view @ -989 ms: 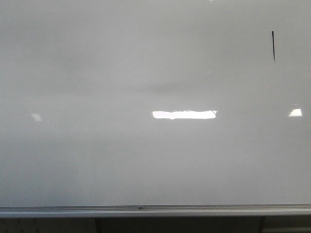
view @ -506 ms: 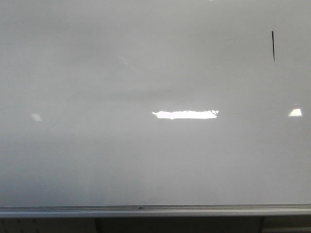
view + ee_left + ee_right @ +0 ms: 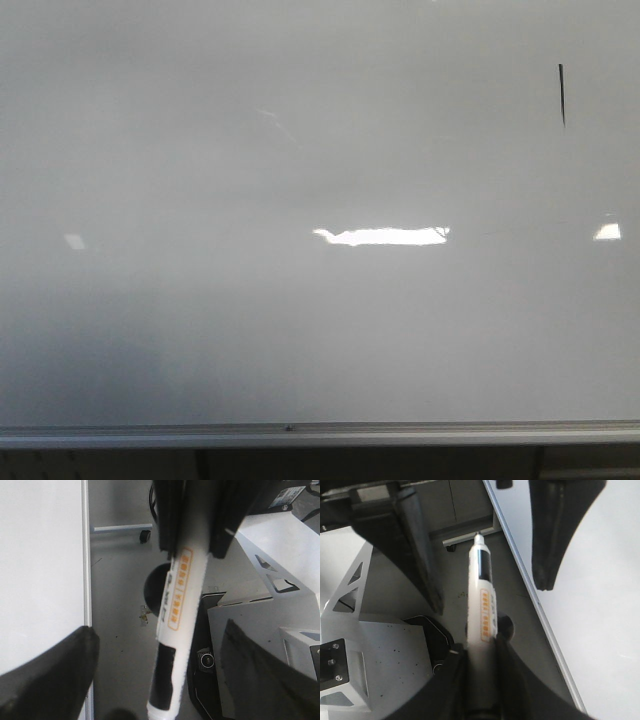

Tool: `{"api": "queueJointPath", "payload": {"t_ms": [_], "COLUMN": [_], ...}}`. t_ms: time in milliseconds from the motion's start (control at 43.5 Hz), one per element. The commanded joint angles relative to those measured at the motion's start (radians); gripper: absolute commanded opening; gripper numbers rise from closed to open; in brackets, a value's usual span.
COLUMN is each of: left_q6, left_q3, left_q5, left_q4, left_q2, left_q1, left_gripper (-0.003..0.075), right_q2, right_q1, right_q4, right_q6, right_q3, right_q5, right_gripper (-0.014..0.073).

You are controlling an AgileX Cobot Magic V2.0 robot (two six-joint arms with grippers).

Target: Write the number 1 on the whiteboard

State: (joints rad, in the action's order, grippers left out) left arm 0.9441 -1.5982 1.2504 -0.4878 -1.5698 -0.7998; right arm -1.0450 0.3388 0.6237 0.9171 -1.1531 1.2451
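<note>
The whiteboard (image 3: 300, 330) fills the front view, with its silver rail (image 3: 320, 434) along the bottom. The number 1 (image 3: 562, 95) is a thin black stroke near the board's top right. No gripper shows in the front view. My right gripper (image 3: 480, 650) is shut on a white marker (image 3: 482, 600) with an orange label and a black band. My left gripper (image 3: 157, 627) is open, its fingers (image 3: 55, 675) wide apart on either side of that marker (image 3: 177, 605) without touching it. Both grippers hover over the floor beside the board's edge (image 3: 86, 555).
The robot's white base (image 3: 280, 555) lies below the grippers, opposite the board. A stand foot with a caster (image 3: 122, 528) rests on the grey floor near the board's rail (image 3: 545, 625). Bright light glare (image 3: 380, 236) sits mid-board.
The stroke on the board is the same. A faint shadow has darkened at the board's lower left, and the faint reflections have shifted a little.
</note>
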Motion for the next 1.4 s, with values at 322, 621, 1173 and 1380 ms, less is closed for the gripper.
{"api": "queueJointPath", "payload": {"t_ms": [322,621,1173,1380], "left_q6": [0.001,-0.041,-0.634,-0.697], "left_q3": [-0.033,-0.033,0.089,0.312], "left_q5": [0.020,0.020,-0.098,-0.252], "left_q4": [-0.011,0.041,0.508,0.510], "left_q2": [0.036,0.036,0.242,0.398], "left_q1": [-0.007,-0.007,0.112,0.305], "left_gripper": [0.0118,0.0010,0.0010,0.0010], "right_q2": [0.016,0.016,0.017,0.017], "right_q1": [0.003,0.003,-0.101,-0.106], "right_q4": [0.048,0.042,0.008,0.008], "right_q6": [0.006,0.006,-0.027,-0.027], "right_q3": [-0.035,-0.035,-0.035,-0.035], "right_q5": [0.087,0.087,0.033,0.020], "right_gripper": [-0.0029,0.0218,0.0487,0.0487]}}
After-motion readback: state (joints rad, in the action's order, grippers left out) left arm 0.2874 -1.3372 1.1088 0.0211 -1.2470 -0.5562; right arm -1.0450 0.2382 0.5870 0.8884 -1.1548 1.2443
